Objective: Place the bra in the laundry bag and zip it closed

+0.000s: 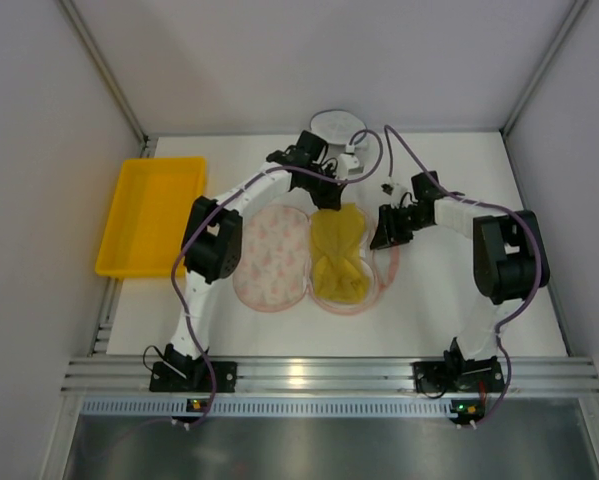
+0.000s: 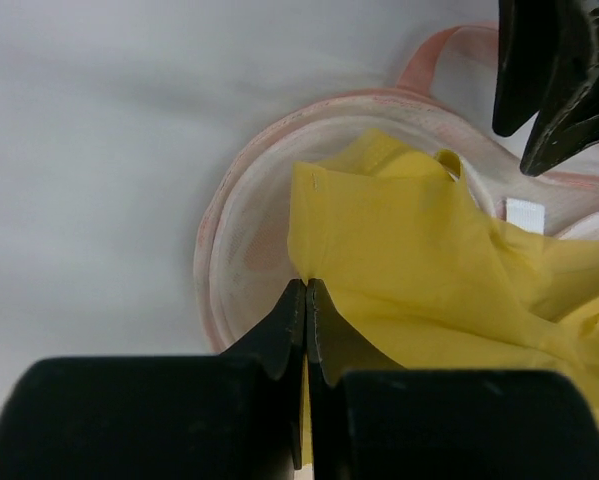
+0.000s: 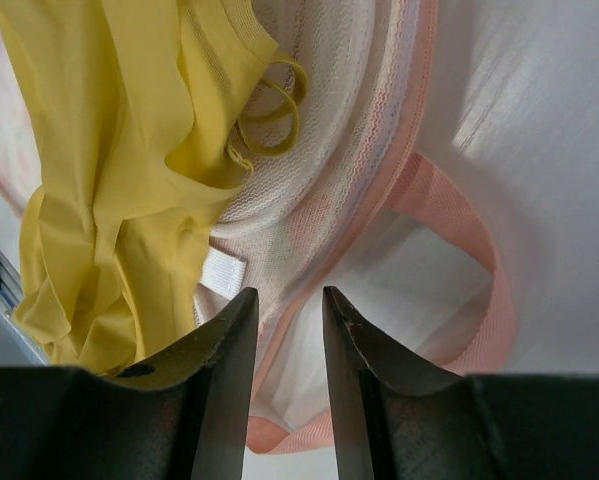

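The laundry bag [image 1: 269, 255] lies open on the table, its two rounded halves side by side. The mustard-yellow bra [image 1: 341, 255] lies in the right half. My left gripper [image 1: 329, 192] is at the bra's far end; in the left wrist view it [image 2: 306, 285] is shut, pinching an edge of the bra [image 2: 409, 250] over the bag's rim [image 2: 229, 215]. My right gripper [image 1: 384, 232] is at the bag's right edge; in the right wrist view it [image 3: 290, 300] is narrowly open, its jaws either side of the pink zip edging [image 3: 379, 215], beside the bra [image 3: 129, 150]. A pink loop [image 3: 469, 240] lies beyond.
A rigid yellow tray [image 1: 149, 215] sits at the table's left edge. A clear round bowl [image 1: 337, 125] stands at the back, just behind the left gripper. Enclosure walls close in left, right and back. The right gripper's fingers [image 2: 559, 80] show in the left wrist view.
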You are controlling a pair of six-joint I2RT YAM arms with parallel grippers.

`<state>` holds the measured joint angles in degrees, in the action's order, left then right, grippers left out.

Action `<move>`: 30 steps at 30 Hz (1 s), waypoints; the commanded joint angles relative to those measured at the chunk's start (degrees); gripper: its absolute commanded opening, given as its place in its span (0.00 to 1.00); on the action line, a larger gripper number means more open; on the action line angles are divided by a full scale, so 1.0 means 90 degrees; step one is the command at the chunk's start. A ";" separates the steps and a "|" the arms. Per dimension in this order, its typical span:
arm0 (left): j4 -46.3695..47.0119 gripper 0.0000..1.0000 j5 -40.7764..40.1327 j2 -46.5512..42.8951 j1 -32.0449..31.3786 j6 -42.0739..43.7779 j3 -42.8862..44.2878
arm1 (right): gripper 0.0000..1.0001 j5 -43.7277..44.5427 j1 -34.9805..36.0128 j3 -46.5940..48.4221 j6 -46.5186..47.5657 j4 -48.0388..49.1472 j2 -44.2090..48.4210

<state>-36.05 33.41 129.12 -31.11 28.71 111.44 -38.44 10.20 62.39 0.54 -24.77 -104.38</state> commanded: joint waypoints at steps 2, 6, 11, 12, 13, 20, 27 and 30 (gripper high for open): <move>0.0109 0.00 0.0438 -0.0128 -0.0117 0.0130 0.0323 | 0.33 -0.0085 0.0107 0.0275 -0.0011 0.0263 0.0015; 0.0100 0.00 0.0711 -0.0128 -0.0176 0.0179 0.0284 | 0.33 -0.0095 0.0088 0.0246 0.0116 0.0175 0.0191; 0.0109 0.00 0.0819 -0.0108 -0.0273 0.0296 0.0216 | 0.33 -0.0065 0.0029 0.0138 0.0233 0.0009 0.0474; 0.0109 0.00 0.0800 -0.0079 -0.0293 0.0296 0.0283 | 0.33 -0.0046 0.0020 0.0109 0.0262 -0.0001 0.0523; 0.0100 0.03 0.0703 -0.0040 -0.0293 0.0209 0.0332 | 0.33 -0.0026 0.0019 0.0070 0.0263 -0.0020 0.0601; 0.0109 0.48 0.0028 -0.0595 -0.0274 0.0140 0.0061 | 0.34 0.0042 -0.0020 0.0089 0.0467 -0.0352 0.0923; 0.0109 0.68 0.0048 -0.1748 -0.0371 0.0229 -0.1346 | 0.35 0.0101 -0.0117 0.0148 0.0575 -0.0713 0.1333; 0.0100 0.67 -0.0264 -0.1807 -0.0303 -0.0587 -0.1347 | 0.36 0.0208 -0.0175 0.0187 0.0575 -0.0831 0.1392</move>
<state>-36.47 32.73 116.64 -34.06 28.91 99.74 -37.21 9.45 62.35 4.32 -30.48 -94.59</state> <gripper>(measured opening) 0.671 0.357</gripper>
